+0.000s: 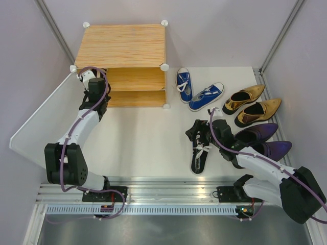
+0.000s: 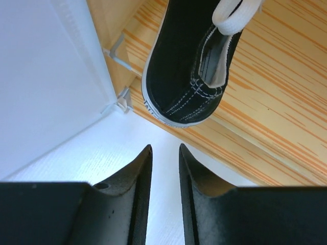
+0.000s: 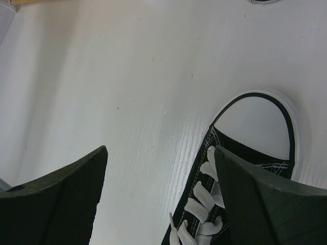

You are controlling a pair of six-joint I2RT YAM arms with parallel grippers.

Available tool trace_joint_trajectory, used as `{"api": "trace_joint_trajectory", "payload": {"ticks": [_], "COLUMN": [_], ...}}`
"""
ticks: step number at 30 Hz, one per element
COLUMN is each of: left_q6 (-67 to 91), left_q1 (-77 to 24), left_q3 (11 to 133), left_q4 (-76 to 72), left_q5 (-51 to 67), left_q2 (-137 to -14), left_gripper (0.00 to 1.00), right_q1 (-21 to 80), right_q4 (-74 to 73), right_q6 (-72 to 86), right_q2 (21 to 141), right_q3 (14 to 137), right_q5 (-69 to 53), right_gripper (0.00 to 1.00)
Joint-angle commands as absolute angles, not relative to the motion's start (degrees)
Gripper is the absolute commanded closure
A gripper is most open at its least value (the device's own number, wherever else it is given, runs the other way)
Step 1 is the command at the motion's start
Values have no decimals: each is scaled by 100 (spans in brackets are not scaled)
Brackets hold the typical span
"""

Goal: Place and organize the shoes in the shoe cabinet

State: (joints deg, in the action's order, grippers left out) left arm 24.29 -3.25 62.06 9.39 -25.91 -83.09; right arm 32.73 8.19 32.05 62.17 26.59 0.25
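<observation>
One black sneaker [image 2: 184,66] with white laces lies on the upper wooden shelf of the shoe cabinet [image 1: 122,46], its heel toward my left gripper [image 2: 164,149]. That gripper is just in front of the shelf edge, jaws a narrow gap apart and empty; it also shows in the top view [image 1: 92,84]. The other black sneaker [image 1: 199,155] lies on the white floor. My right gripper [image 1: 200,131] is wide open over its toe end, one finger [image 3: 265,204] above the laces [image 3: 204,204]. Blue sneakers [image 1: 199,92], gold heels [image 1: 253,104] and purple heels [image 1: 263,140] lie on the floor to the right.
The cabinet's white door panel [image 1: 36,117] lies swung open to the left, beside my left arm; it fills the left of the left wrist view [image 2: 51,76]. Grey walls close in both sides. A metal rail [image 1: 168,196] runs along the near edge.
</observation>
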Motion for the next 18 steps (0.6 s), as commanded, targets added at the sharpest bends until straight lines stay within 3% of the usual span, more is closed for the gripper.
{"api": "trace_joint_trajectory", "payload": {"ticks": [1,18], "left_q6": [2698,2259], "left_q1": [-334,-360], "left_q3": [6135,6196], "left_q4": [537,-703], "left_q5": [-2329,-2566], "left_q2": [-8244,-8780], "left_gripper": [69,75], "right_q1": [3243,3243], "right_q4": [1002,993], "right_q6": [3155,3103], "right_q2": [6117,6275], "right_q3": [2646,2716], "right_q5": [18,105], "right_gripper": [12,12]}}
